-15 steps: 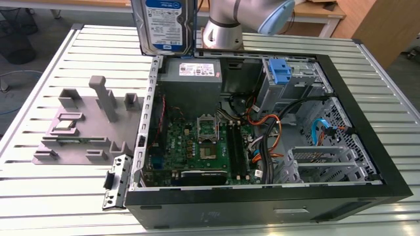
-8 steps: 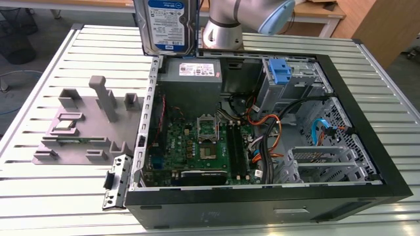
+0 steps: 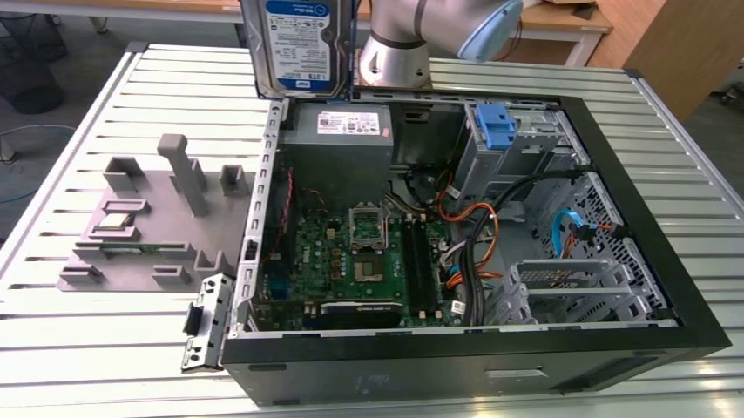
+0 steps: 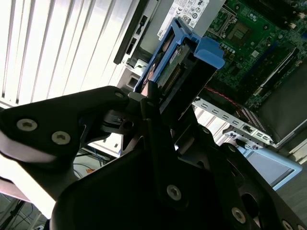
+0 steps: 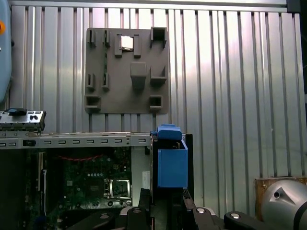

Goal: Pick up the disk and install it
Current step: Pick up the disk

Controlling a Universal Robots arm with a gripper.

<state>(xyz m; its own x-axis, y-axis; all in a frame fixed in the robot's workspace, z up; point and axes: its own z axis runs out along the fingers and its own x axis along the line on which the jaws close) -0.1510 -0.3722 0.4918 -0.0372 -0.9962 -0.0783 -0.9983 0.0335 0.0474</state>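
Note:
The disk hangs upright above the back left corner of the open computer case, its blue-and-white label facing the exterior view. In the second wrist view my gripper is shut on the disk, whose blue side rail sticks out past the fingers. The first wrist view looks down past the gripper at the disk's blue rail end, which hovers over the case's edge. A drive bay with a blue latch sits at the case's back right.
A grey power-supply box lies just below the disk. The motherboard and loose cables fill the case floor. A grey fixture plate holding a small silver chip lies on the slatted table at the exterior view's left.

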